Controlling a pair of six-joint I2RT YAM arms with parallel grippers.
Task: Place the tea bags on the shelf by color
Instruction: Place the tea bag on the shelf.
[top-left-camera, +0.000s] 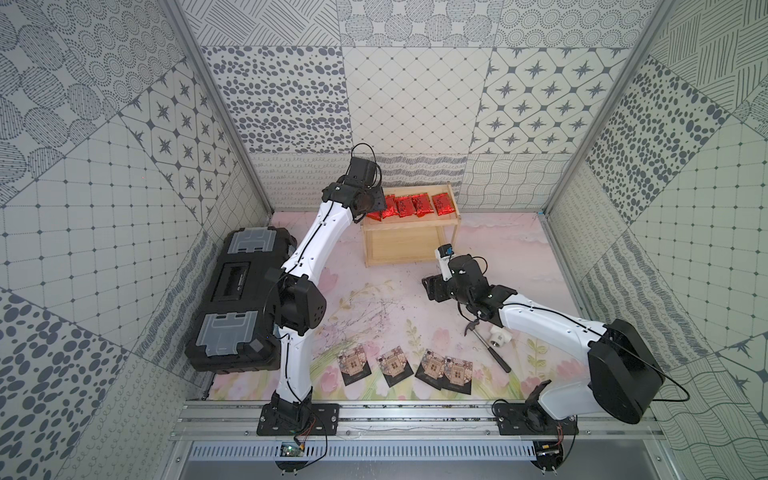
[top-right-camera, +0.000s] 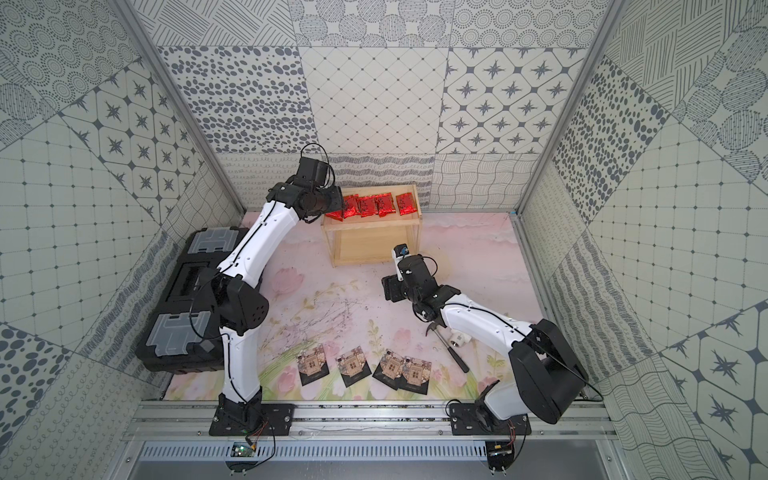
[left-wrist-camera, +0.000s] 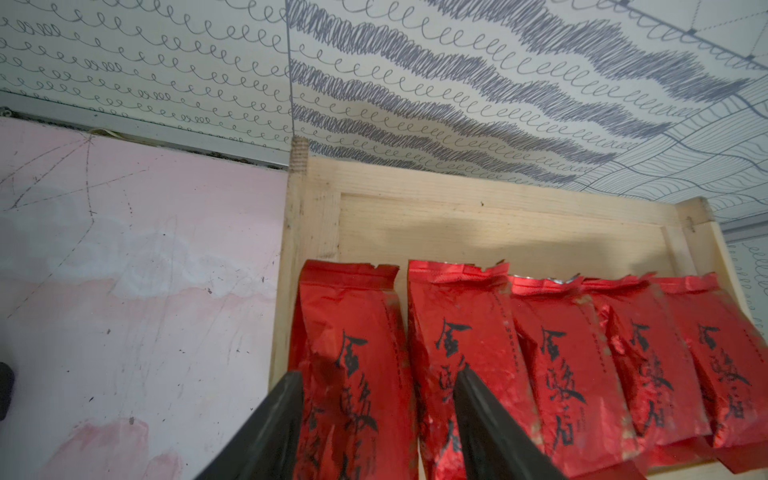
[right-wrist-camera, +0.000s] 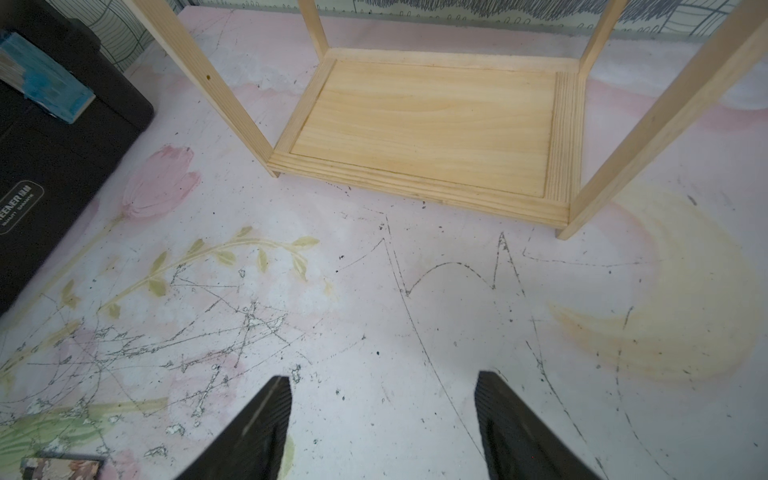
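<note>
Five red tea bags (left-wrist-camera: 552, 353) sit side by side on the top tier of the shelf (top-left-camera: 399, 245), upper middle in both top views. The four dark sachets (top-left-camera: 393, 365) are way down at lower centre, flat on the tabletop (top-left-camera: 374, 291), the right two overlapping, well apart from the shelf; the left hand (left-wrist-camera: 378, 374) hangs over the left end of the red row, released, its fingers (left-wrist-camera: 282, 415) spread either side of the leftmost packet (left-wrist-camera: 353, 332) with a gap showing on one side, so it's not pinching it as far as I can see; the right hand (right-wrist-camera: 383, 376) is released too, fingers wide apart over bare tabletop just in front of the shelf's lower tier; a black toolbox (top-left-camera: 241, 299) runs along the left edge; a hammer (top-left-camera: 490, 349) and a small white fitting (top-left-camera: 500, 338) lie by the right arm, lower right.
</note>
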